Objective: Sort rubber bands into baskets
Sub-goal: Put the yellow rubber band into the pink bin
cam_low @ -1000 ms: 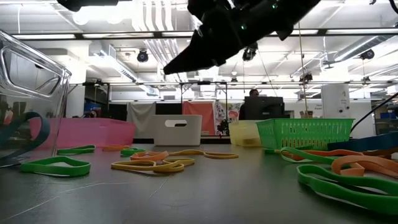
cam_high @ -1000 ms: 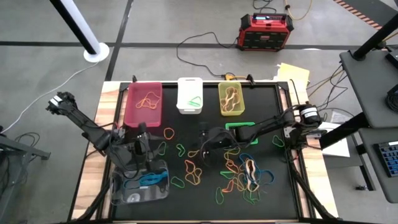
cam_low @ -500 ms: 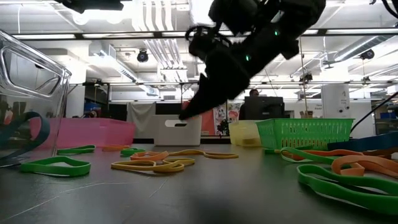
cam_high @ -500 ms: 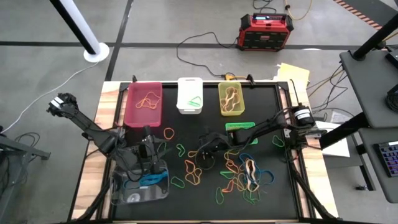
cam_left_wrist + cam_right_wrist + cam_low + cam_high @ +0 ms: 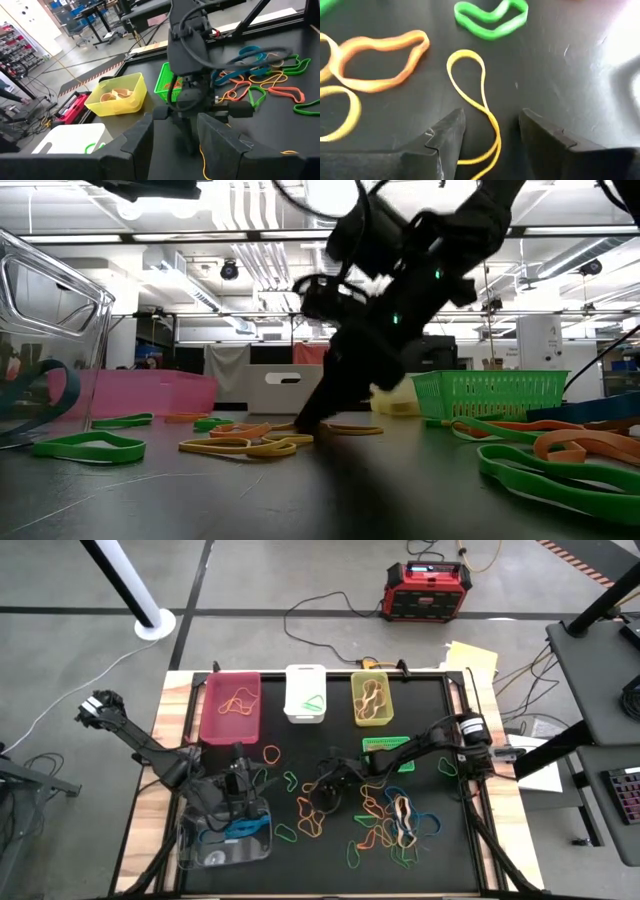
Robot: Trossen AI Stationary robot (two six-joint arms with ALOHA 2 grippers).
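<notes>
Rubber bands (image 5: 385, 820) in several colours lie scattered over the black mat. Along the far edge stand the pink basket (image 5: 230, 705), the white one (image 5: 305, 693) and the yellow-green one (image 5: 371, 698). The green mesh basket (image 5: 387, 752) stands mid-right and the clear one (image 5: 225, 838) near left. My right gripper (image 5: 490, 135) is down at the mat's middle (image 5: 321, 800), open. A thin yellow band (image 5: 470, 85) lies on the mat and runs between its fingers. My left gripper (image 5: 175, 145) hangs open over the clear basket's far end (image 5: 237, 778), holding nothing.
An orange band (image 5: 375, 55) lies just nearer than the yellow one and a green band (image 5: 492, 17) lies to the yellow one's left. Blue bands (image 5: 240, 828) lie in the clear basket. A red-black box (image 5: 428, 590) with cables sits on the floor beyond the table. The densest heap of bands lies near right.
My right gripper has come down from above the mat to its surface, shifting a little toward the near edge and tipping its fingers downward, and it has opened. My left gripper has edged slightly toward the near edge over the clear basket.
</notes>
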